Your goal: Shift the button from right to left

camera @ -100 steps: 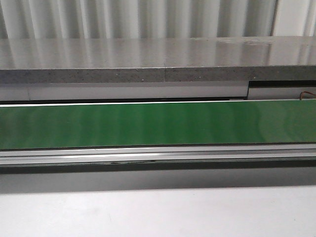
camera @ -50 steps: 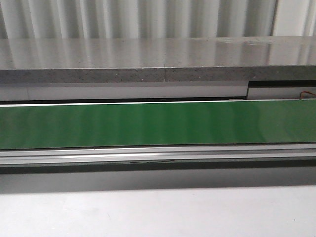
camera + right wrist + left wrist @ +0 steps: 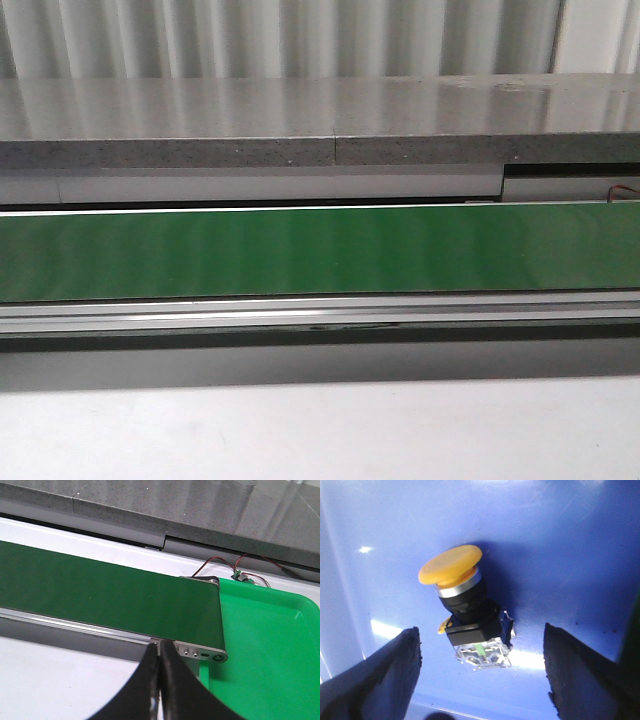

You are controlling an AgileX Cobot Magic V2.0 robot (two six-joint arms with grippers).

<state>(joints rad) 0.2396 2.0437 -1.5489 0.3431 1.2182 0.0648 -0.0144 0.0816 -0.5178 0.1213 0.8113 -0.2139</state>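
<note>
Left gripper: I read it as spread wide, its two dark fingers standing well apart on either side of the button and touching nothing. The button lies tilted on the glossy floor of a blue bin, its yellow-orange cap raised toward one wall, then a silver ring, a black collar, and a square contact block with a small green mark on its clear end. I can read no brand, label or lettering on the button or the bin.

Right gripper: I see its black fingers pressed together with nothing between them, held over the white desk at the near edge of the belt. Beyond the fingertips runs the green belt, ending at a metal end plate with small holes. A green tray sits just beside that end of the belt. Red and black wires lead to a small circuit board behind the tray; any print on it is too small for me to read.

Front view: I see only the belt crossing the desk from side to side, its aluminium rail, a grey stone ledge behind, and the bare desk at the near edge. Neither arm nor the button appears here.
</note>
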